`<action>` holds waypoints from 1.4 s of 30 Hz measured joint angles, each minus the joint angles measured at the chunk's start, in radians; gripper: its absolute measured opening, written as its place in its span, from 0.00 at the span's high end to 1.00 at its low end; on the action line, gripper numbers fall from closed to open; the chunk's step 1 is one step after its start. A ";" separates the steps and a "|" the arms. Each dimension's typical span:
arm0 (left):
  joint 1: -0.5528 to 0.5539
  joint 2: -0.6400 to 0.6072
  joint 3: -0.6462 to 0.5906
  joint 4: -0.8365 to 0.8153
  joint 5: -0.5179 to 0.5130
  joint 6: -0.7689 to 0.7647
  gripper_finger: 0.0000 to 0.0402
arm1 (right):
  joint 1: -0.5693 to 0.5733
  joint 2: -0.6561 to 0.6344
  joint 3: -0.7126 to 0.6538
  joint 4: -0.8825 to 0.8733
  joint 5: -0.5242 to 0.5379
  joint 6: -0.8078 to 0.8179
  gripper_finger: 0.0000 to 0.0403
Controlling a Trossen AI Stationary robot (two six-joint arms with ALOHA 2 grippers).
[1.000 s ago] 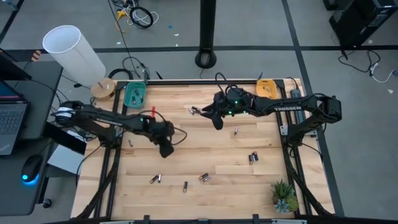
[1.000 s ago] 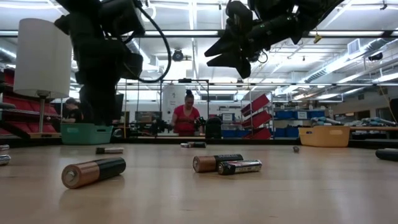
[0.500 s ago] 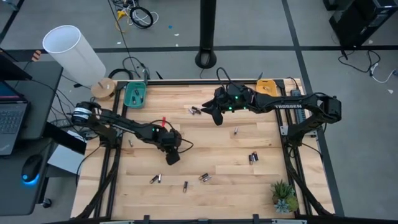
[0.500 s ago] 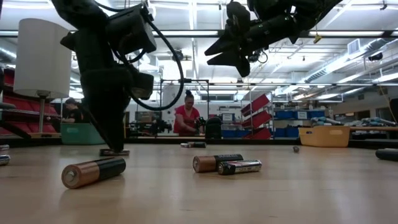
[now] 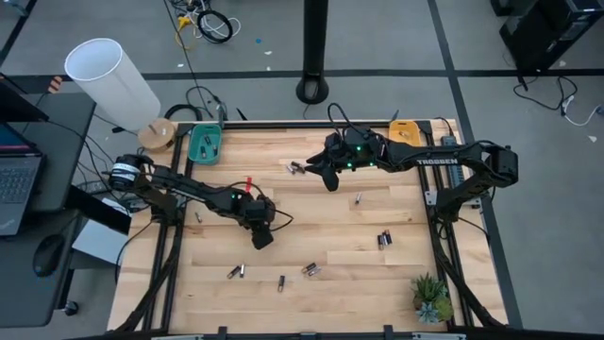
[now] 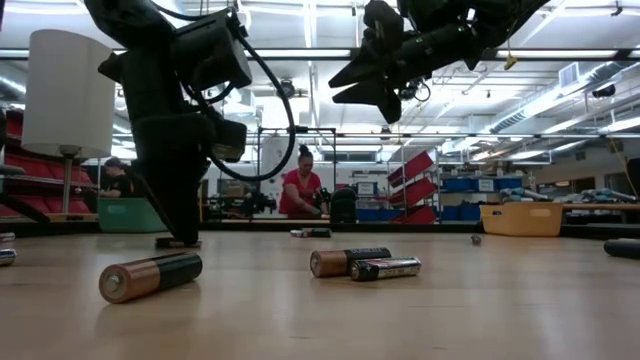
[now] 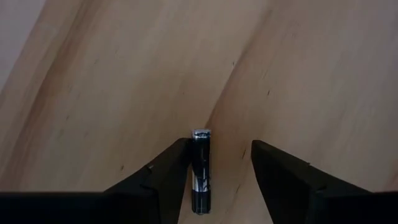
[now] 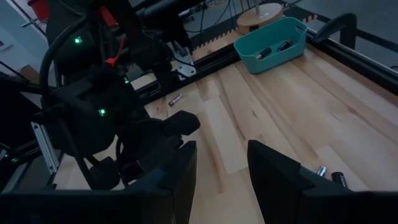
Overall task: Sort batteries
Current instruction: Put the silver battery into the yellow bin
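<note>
A: Why is the left gripper (image 5: 261,238) set so low over the pale wooden table (image 5: 321,283)?
B: It stands over one small dark cylindrical battery with a silvery cap (image 7: 200,169). In the left wrist view that cell lies on the wood between the two dark fingers (image 7: 163,175), close against one and apart from the other. The fingers are about half open and hold nothing yet, so it looks lined up for a pinch.

A: And the other batteries?
B: Scattered on the table: a pair (image 5: 309,270) and a single (image 5: 281,282) toward the front edge, another pair (image 5: 383,239) on the right. Two already lie in the small teal plastic tray (image 8: 274,44) at the back left corner.

A: The right gripper (image 5: 327,179)?
B: It hangs in the air above the back middle, fingers parted about halfway, empty, probably waiting clear of the left arm.
</note>
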 joint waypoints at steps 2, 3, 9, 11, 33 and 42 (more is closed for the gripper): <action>0.000 0.000 0.000 0.000 -0.001 -0.009 0.52 | 0.004 0.000 0.000 -0.002 0.000 0.000 0.62; 0.000 0.000 -0.001 0.000 -0.002 -0.012 0.52 | 0.005 0.000 0.000 -0.003 0.000 0.000 0.62; -0.001 -0.019 -0.002 -0.002 -0.026 -0.043 0.52 | 0.008 0.000 0.000 -0.033 -0.008 0.000 0.62; -0.005 -0.050 -0.007 -0.011 -0.066 -0.055 0.52 | 0.013 0.000 0.000 -0.036 -0.008 0.008 0.62; -0.413 -0.252 -0.154 0.236 -0.836 -0.458 0.60 | 0.087 -0.087 0.000 -0.110 -0.042 -0.075 0.62; -0.482 -0.187 -0.289 0.472 -1.066 -0.426 0.62 | 0.119 -0.092 0.000 -0.099 -0.048 -0.069 0.62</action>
